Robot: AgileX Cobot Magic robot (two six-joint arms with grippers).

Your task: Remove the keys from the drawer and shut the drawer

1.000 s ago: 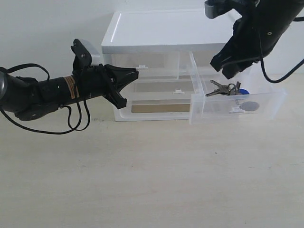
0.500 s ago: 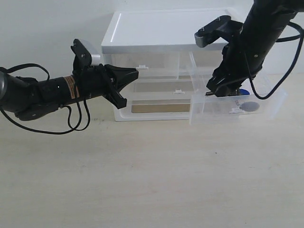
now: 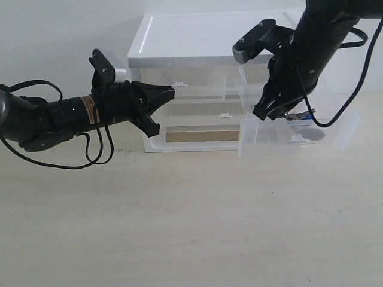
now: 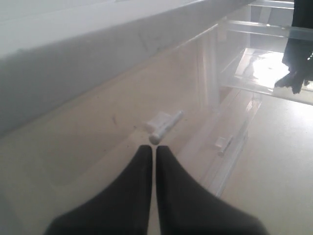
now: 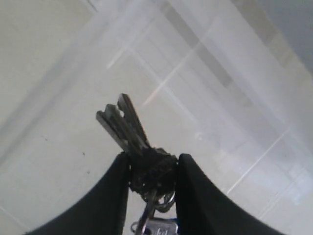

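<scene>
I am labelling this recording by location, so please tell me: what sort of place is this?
Probably a robot test bench, not a home: a pale table against a plain white wall, a small drawer cabinet on it, and the left gripper and right gripper working at that cabinet.

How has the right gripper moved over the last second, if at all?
Yes. The right gripper dropped from level with the cabinet top down into the open drawer, where it clamps the keys.
</scene>
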